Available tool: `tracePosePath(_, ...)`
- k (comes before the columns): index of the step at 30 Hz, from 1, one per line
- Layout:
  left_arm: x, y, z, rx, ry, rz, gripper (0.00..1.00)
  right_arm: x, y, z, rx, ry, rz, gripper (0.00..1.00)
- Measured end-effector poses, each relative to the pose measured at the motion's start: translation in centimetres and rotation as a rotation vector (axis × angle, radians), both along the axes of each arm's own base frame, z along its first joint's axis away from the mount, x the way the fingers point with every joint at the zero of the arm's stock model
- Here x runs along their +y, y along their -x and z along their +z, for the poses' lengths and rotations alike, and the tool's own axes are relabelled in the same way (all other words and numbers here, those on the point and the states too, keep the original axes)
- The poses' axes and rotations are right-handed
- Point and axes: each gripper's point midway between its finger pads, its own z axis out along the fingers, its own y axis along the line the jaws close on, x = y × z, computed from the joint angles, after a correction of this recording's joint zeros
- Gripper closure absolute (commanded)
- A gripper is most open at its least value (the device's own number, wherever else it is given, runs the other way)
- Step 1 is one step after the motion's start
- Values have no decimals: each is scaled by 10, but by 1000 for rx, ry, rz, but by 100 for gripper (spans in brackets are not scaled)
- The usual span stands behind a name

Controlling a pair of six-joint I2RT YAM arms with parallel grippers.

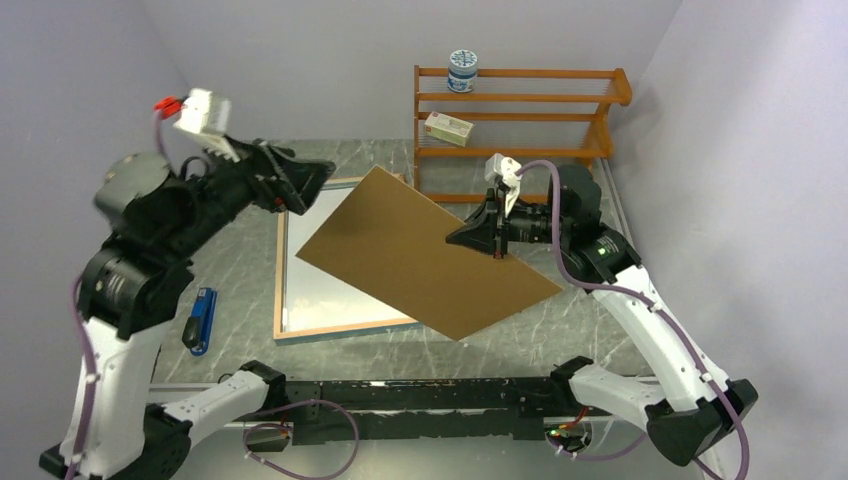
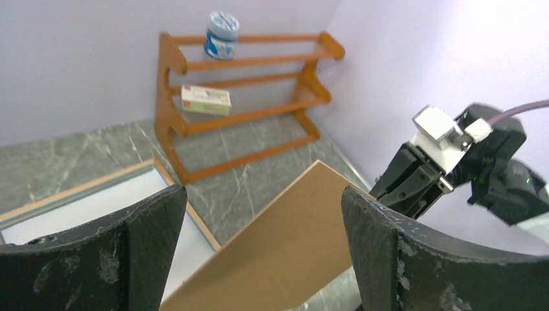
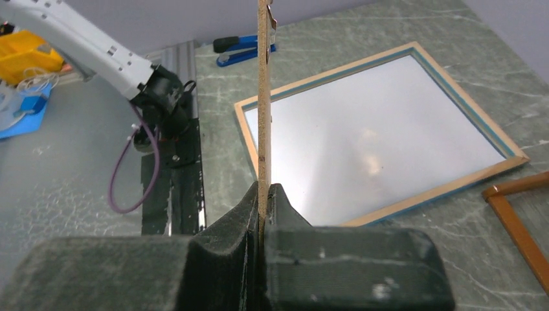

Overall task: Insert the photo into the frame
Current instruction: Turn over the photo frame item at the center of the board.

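The frame (image 1: 280,290) lies back up on the marble table, its light wood rim (image 3: 440,191) around a pale white surface. I cannot tell whether that surface is the photo's back or the pane; no printed picture shows. My right gripper (image 1: 458,238) is shut on the right edge of a brown backing board (image 1: 420,255), which hangs tilted above the frame's right part. In the right wrist view the board (image 3: 262,97) stands edge-on between the closed fingers (image 3: 262,194). My left gripper (image 1: 312,182) hovers open above the frame's far left corner, holding nothing (image 2: 264,194), with the board (image 2: 285,246) beyond it.
An orange-brown shelf rack (image 1: 520,120) stands at the back right with a round jar (image 1: 462,70) on top and a small box (image 1: 448,128) on a lower shelf. A blue stapler (image 1: 203,320) lies left of the frame. Walls close in on three sides.
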Motion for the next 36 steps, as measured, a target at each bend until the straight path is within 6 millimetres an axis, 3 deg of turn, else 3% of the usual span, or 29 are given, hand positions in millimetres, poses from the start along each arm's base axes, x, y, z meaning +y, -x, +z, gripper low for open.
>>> tracePosePath(4, 19, 14, 16, -58, 62, 69, 6, -4, -3, 6, -16, -46, -68, 100)
tracePosePath(9, 28, 12, 12, -53, 88, 128, 7, -10, -4, 24, -63, -119, -143, 100)
tracePosePath(15, 52, -16, -24, 96, 140, 350, 19, -21, 4, 51, -141, -202, -196, 100)
tracePosePath(21, 85, -28, -70, 231, 181, 591, 17, -29, 10, 69, -178, -252, -231, 100)
tracePosePath(24, 94, -30, -78, 251, 197, 656, 14, -31, 9, 74, -185, -280, -255, 100)
tracePosePath(29, 94, -35, -89, 267, 191, 673, 12, -32, 10, 82, -195, -323, -262, 100)
tracePosePath(36, 71, -51, -117, 365, 166, 618, 10, -33, 16, 96, -209, -373, -245, 100)
